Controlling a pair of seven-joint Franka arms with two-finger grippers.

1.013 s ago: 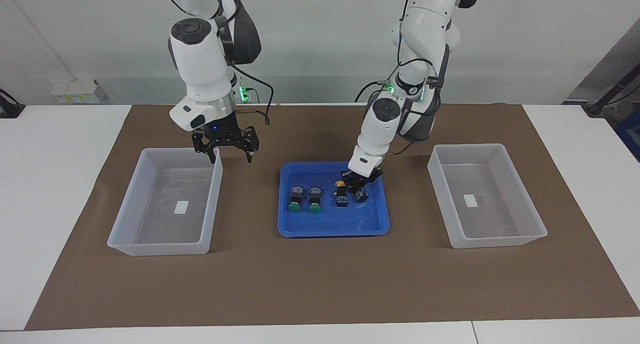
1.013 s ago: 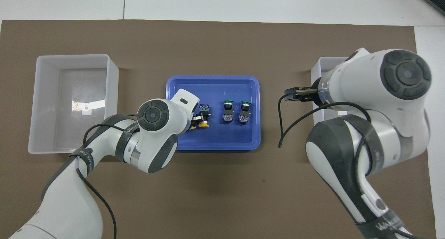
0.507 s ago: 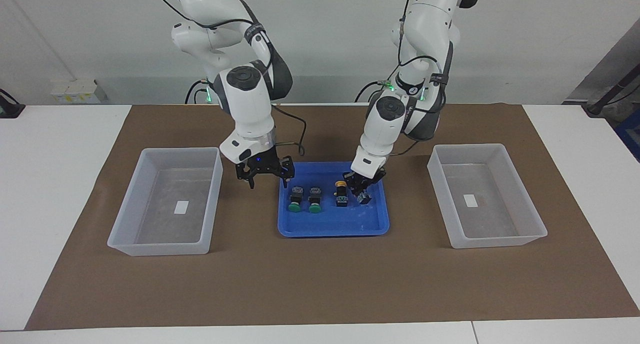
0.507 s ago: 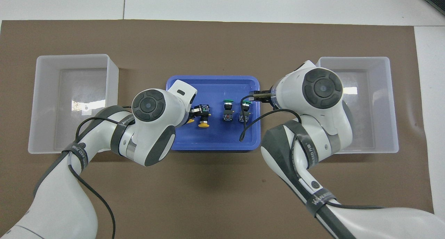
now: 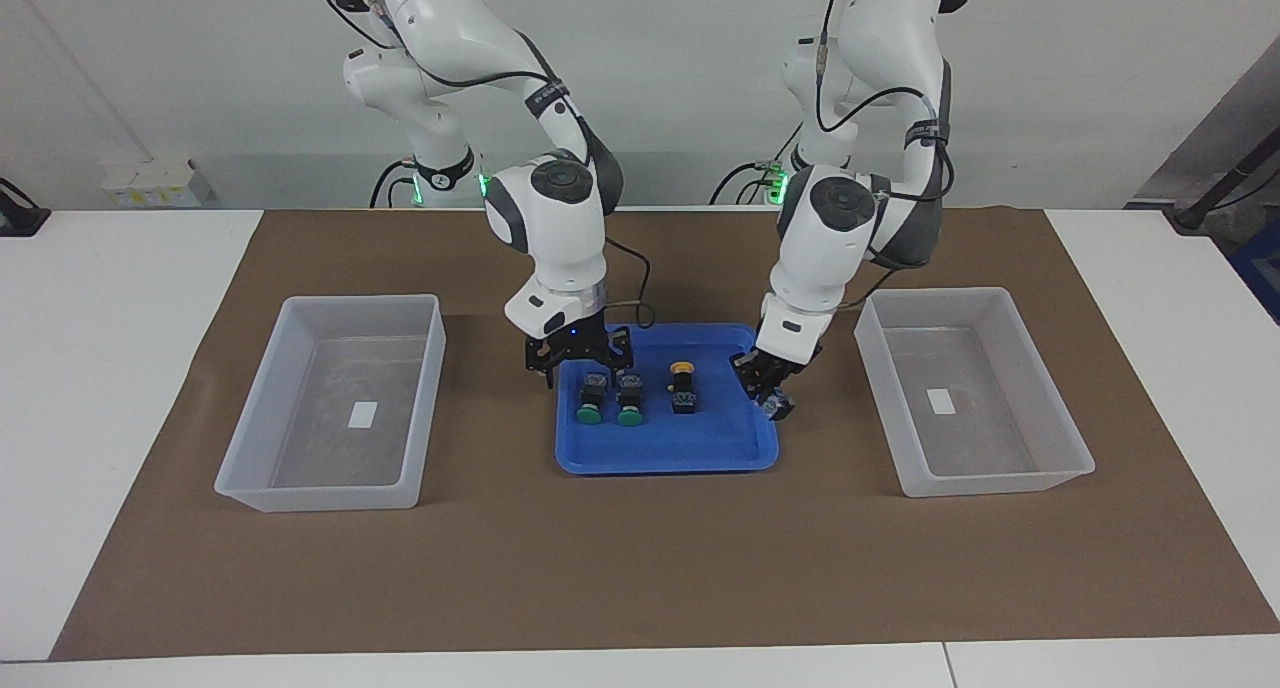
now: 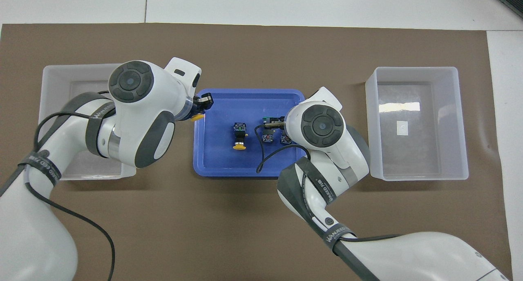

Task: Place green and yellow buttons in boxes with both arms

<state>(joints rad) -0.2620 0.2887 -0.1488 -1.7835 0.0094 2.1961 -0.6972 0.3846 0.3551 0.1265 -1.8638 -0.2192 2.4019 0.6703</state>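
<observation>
Two green buttons (image 5: 589, 405) (image 5: 630, 405) and one yellow button (image 5: 682, 386) lie in the blue tray (image 5: 660, 463). My right gripper (image 5: 588, 370) hangs open just over the two green ones, and its wrist hides part of them in the overhead view. My left gripper (image 5: 766, 386) is shut on a second yellow button (image 6: 197, 117), held up over the tray's rim at the left arm's end. One box (image 5: 320, 448) stands at the right arm's end of the table. The other box (image 5: 980, 438) stands at the left arm's end. Only a small white label shows in each.
A brown mat (image 5: 640, 568) covers the table's middle, and the tray and both boxes stand on it. A strip of bare mat lies between the tray and each box. The left arm's elbow covers part of its box (image 6: 57, 93) in the overhead view.
My right arm has swung from over its box to the green buttons in the tray. My left gripper has lifted a yellow button and carried it to the tray's rim.
</observation>
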